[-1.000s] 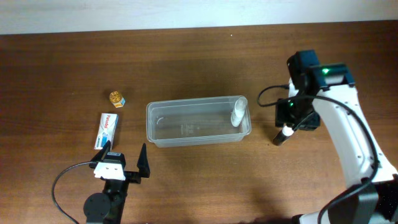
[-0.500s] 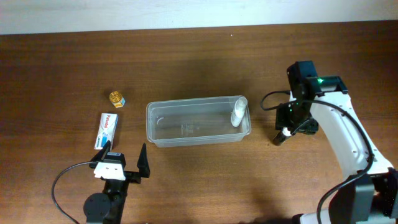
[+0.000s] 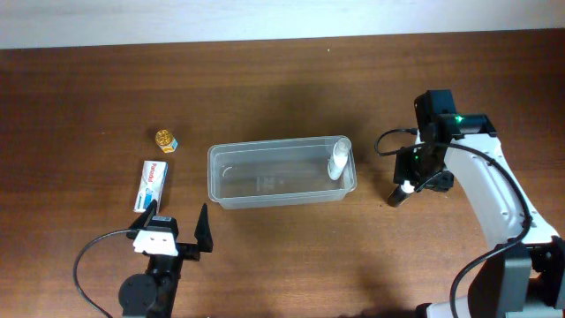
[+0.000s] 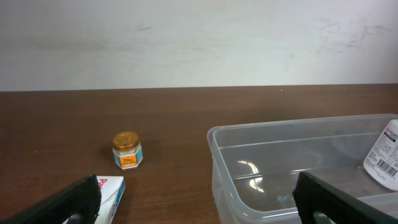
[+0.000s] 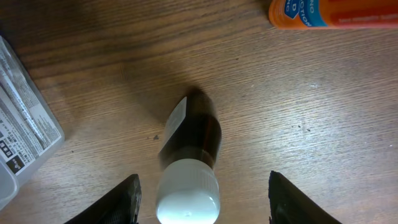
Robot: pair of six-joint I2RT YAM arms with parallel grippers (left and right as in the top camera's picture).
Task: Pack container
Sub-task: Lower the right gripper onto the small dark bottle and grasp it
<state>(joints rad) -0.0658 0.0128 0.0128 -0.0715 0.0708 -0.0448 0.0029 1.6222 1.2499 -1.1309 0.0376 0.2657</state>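
Note:
The clear plastic container (image 3: 214, 175) stands mid-table and also shows in the left wrist view (image 4: 219, 163). A white bottle (image 3: 338, 159) leans inside its right end and is seen over the near rim in the left wrist view (image 4: 384, 157). A dark bottle with a white cap (image 3: 400, 193) stands on the table to the right of the container. My right gripper (image 3: 409, 177) is open just above it. In the right wrist view (image 5: 202, 200) its fingers straddle the dark bottle's cap end (image 5: 189, 158) without touching. My left gripper (image 3: 177, 231) is open and empty at the front left.
A white and blue medicine box (image 3: 152, 185) and a small gold-lidded jar (image 3: 165, 140) lie left of the container, both in the left wrist view: box (image 4: 111, 190), jar (image 4: 127, 150). An orange tube (image 5: 336, 12) lies beyond the dark bottle.
My right arm has come down, with its gripper still over the dark bottle. The bottle, the container and the left arm have not moved.

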